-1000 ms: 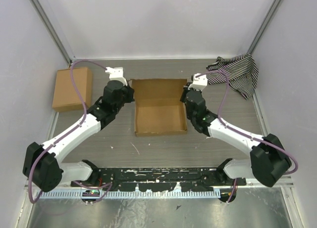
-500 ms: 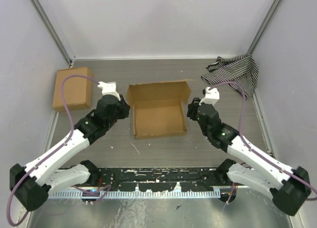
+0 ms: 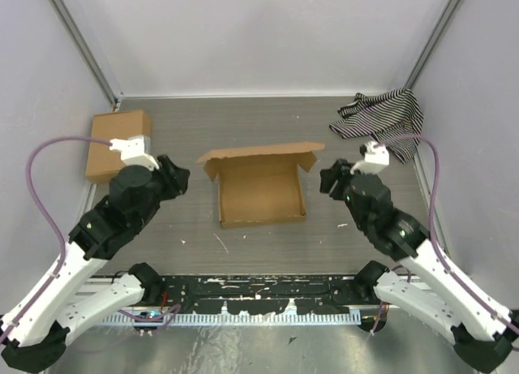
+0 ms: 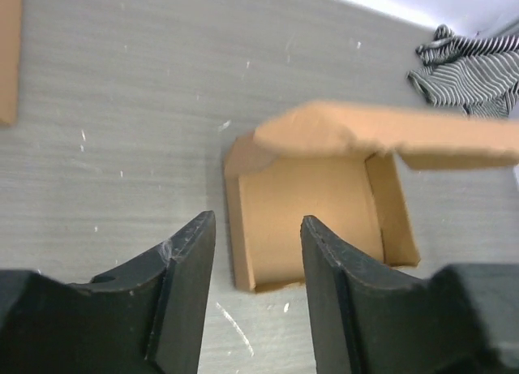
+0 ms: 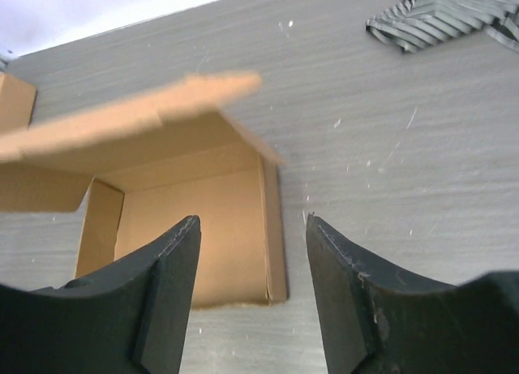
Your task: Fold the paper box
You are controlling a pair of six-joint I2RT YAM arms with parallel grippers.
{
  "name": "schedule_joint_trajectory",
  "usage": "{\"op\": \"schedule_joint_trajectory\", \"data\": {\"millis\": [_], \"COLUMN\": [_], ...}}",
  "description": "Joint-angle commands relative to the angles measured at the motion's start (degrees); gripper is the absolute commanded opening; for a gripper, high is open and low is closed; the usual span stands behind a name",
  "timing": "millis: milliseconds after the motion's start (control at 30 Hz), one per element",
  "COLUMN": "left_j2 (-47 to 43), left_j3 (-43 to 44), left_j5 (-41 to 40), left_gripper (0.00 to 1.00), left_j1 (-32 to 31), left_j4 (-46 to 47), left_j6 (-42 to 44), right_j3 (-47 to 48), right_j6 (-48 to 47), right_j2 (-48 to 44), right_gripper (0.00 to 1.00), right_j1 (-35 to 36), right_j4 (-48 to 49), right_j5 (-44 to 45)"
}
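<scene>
while the paper box (image 3: 261,197) sits on the table (image 3: 195,122) as an open tray, its lid flap (image 3: 259,153) tilted up along the far edge and running left to right, left gripper (image 3: 178,179) and right gripper (image 3: 328,179) flank it, both spread and empty, the right seemingly slightly nearer.

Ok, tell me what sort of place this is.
Probably a robot test cell: white walls on metal posts enclose a grey table, left arm and right arm bolted at its near edge, with props like a paper box and striped cloth.
</scene>
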Motion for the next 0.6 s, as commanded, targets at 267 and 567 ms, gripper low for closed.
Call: {"op": "schedule_joint_trajectory", "data": {"millis": [267,567], "left_j2": [29.65,17.94], "left_j3": [33.52,20.89], "left_j5": [0.49,2.13], "left_gripper": [0.57,0.63], "left_j1": [-0.06,-0.08], "left_j4": [-13.82,-15.69], "left_j6": [10.1,4.8], "right_j3": [33.1,19.32], "right_j6": [-12.35,-10.57], "right_j2": [30.11,19.54], "right_gripper": [0.7,0.79], "right_j1": [-4.49,-7.51], "right_j4": [-9.49,-16.06], "right_j5": [-3.77,-12.2]}}
